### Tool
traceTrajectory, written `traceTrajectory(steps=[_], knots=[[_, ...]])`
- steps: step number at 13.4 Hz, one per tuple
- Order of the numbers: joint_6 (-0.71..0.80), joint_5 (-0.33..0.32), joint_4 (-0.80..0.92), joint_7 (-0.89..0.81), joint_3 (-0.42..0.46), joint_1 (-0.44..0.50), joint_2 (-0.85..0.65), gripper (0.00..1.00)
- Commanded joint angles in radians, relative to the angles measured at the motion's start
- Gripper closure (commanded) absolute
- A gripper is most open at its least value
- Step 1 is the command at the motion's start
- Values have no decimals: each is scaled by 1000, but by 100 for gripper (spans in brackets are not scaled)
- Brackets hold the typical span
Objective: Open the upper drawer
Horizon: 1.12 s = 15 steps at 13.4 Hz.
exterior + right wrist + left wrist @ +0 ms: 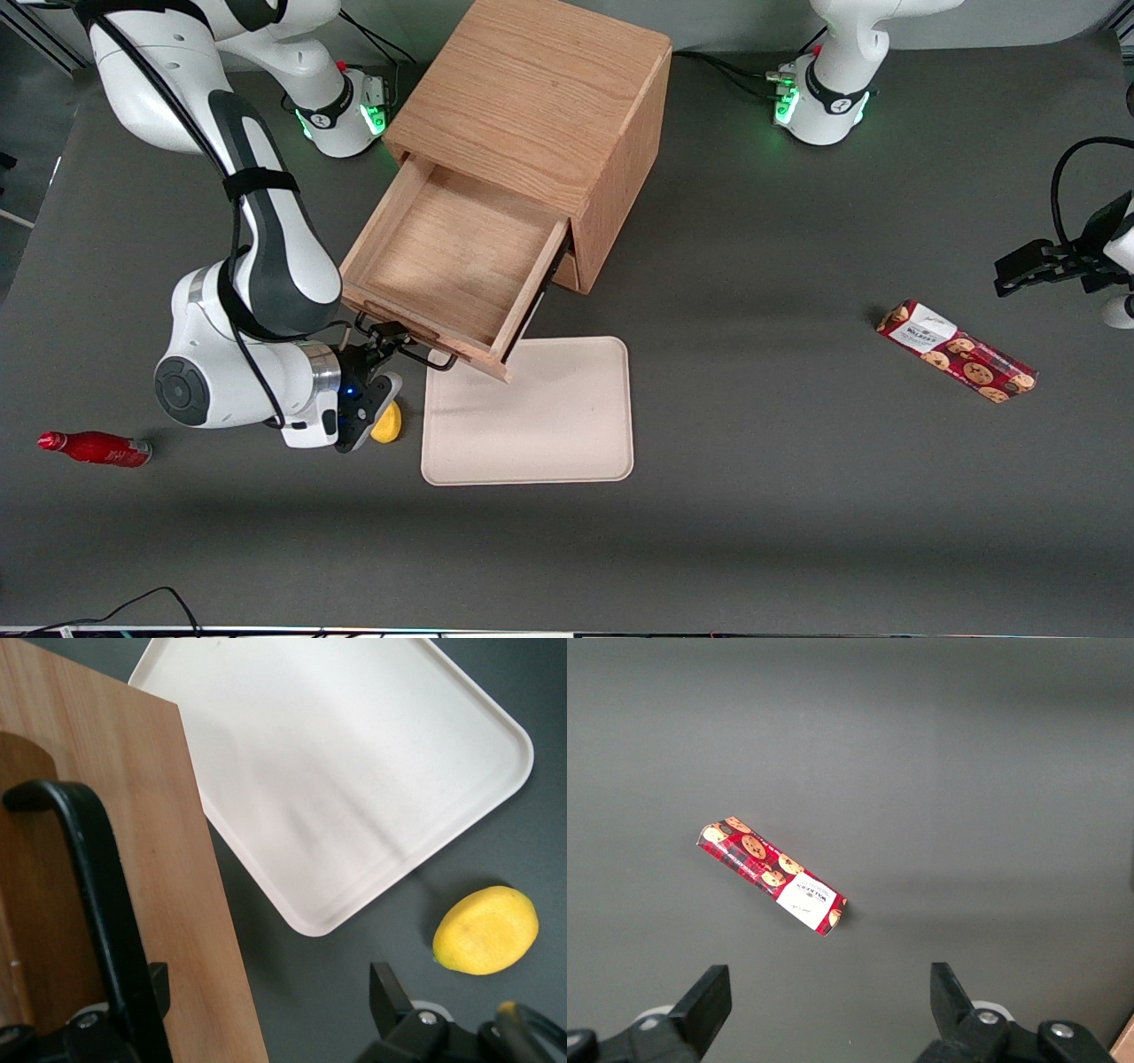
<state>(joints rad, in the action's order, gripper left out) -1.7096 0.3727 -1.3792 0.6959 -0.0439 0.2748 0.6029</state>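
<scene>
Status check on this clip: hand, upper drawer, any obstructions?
Hand open at the upper drawer's handle. Upper drawer pulled well out, empty, overhanging the tray. Lemon on the table beside the hand, not blocking.

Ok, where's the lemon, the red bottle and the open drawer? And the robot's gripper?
lemon (485,930): right wrist view, its yellow skin.
red bottle (99,448): front view, its body.
upper drawer (447,252): front view, its bare floor.
gripper (390,341): front view, fingertips at the drawer's handle.

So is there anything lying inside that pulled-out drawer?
No. In the front view the upper drawer stands pulled out and only its bare wooden bottom shows, while the hand sits at its black handle.
</scene>
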Motion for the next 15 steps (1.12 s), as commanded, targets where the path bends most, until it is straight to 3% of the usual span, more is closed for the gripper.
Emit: traceTrajectory(steps=[1,15], knots=[[11,20,55,20,-1,-2,38,0],[13,38,124,53,-4,-34,72,0]])
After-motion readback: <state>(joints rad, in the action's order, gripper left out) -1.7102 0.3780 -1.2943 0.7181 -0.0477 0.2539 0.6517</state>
